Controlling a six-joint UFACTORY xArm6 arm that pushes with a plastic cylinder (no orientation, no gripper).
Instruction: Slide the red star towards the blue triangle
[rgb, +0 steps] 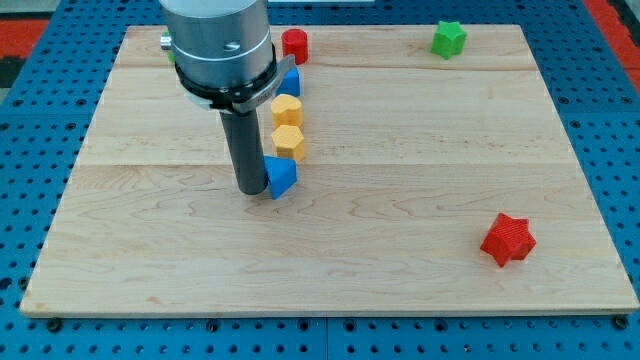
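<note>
The red star (508, 239) lies near the view's bottom right of the wooden board (400, 130). The blue triangle (280, 177) sits left of the board's centre. My tip (250, 189) stands right against the blue triangle's left side, far to the left of the red star. The arm's grey body hides part of the board above the tip.
Two yellow blocks (287, 110) (289, 141) stand in a column just above the blue triangle. A blue block (291, 81) and a red block (294, 45) lie above them, partly hidden by the arm. A green star (449, 39) sits at the view's top right.
</note>
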